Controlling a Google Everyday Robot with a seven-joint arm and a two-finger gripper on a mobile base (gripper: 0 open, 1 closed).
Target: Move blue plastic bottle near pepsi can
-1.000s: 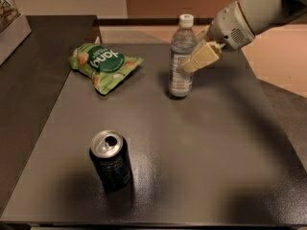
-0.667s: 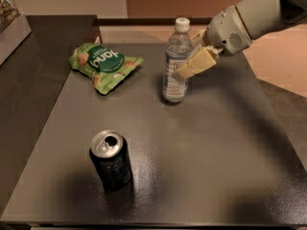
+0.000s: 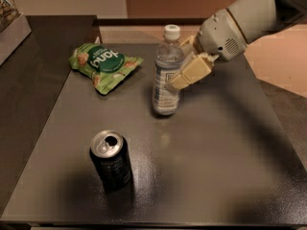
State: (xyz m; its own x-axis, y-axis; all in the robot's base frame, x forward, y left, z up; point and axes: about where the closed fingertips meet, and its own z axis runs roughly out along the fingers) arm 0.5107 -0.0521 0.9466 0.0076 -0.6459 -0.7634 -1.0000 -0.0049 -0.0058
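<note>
The blue plastic bottle (image 3: 166, 74) with a white cap stands upright near the middle of the dark table, tilted slightly. My gripper (image 3: 178, 71) reaches in from the upper right and is shut on the bottle's middle, one cream finger (image 3: 190, 73) in front of it. The pepsi can (image 3: 111, 159), dark with a silver opened top, stands upright at the lower left, well apart from the bottle.
A green snack bag (image 3: 103, 64) lies at the back left of the dark table (image 3: 216, 152). A second dark surface adjoins on the left, with a pale container (image 3: 9, 23) at the far left corner. The table's right edge borders the floor.
The gripper has moved the bottle toward the front left, closer to the pepsi can. The can and the snack bag have not moved.
</note>
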